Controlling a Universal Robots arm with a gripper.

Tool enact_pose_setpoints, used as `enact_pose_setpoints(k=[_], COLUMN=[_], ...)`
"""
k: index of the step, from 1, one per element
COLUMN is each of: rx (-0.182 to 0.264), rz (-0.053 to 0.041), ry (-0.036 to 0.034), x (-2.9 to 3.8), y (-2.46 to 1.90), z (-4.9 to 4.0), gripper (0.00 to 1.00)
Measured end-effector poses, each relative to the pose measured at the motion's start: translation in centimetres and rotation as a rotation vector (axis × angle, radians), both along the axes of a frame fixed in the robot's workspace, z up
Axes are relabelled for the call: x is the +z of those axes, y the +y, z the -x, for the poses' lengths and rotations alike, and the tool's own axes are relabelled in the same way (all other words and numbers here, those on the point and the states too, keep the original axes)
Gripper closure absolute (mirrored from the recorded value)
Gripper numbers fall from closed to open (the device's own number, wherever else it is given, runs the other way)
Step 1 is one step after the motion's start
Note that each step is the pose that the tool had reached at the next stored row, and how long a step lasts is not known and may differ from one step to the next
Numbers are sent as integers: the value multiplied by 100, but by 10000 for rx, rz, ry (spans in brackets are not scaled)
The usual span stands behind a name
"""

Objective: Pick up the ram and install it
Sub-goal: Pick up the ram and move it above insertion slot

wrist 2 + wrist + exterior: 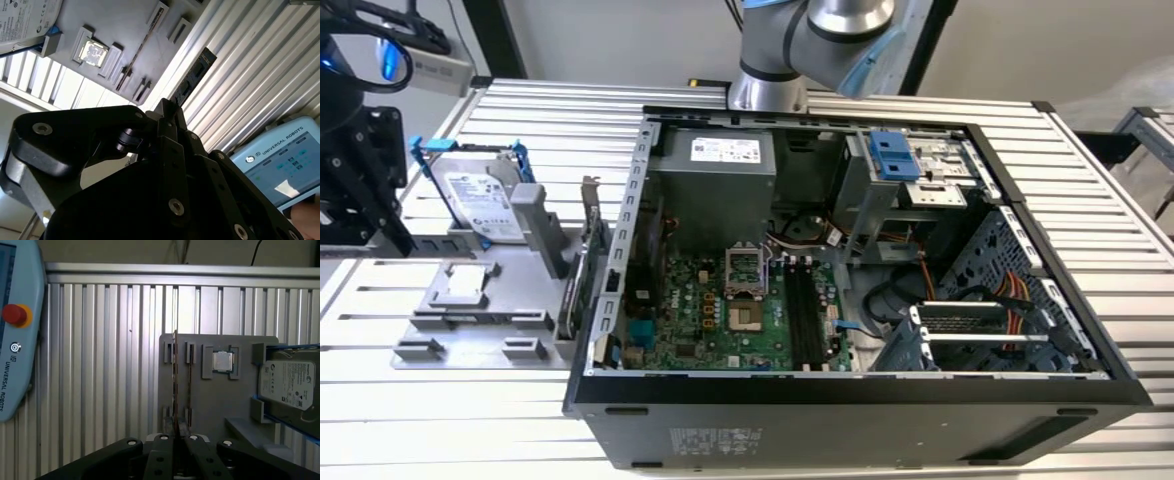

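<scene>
On the exterior view's left, a gray holder [460, 325] sits on the worktop [560, 110], apparently there to stand parts upright for gripping. To its right the open computer case [854, 410] lies on its side, with the memory slots [803, 320] facing up. In both wrist views the tool [176, 436] is pinched narrow on one end of the ram [175, 385]. The stick juts out edge-on above the holder, well apart from the case.

The arm [847, 15] is made of rounded, silvery grey joints, one edged by a light blue cap [870, 58]. In both wrist views the tool [169, 111] [176, 432] is matte black, built from flat linked bars pinned with small silver screws [42, 129].
</scene>
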State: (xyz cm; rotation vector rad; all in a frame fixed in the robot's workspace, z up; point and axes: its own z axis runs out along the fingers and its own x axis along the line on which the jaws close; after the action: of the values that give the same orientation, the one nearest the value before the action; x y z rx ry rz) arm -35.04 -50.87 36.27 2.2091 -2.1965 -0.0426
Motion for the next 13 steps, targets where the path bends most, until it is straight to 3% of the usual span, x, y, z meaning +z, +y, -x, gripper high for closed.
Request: enact_pose_setpoints(k=[13], rx=[0], rz=[0], ry=[0], x=[62], y=[0], z=[0], gripper=[100])
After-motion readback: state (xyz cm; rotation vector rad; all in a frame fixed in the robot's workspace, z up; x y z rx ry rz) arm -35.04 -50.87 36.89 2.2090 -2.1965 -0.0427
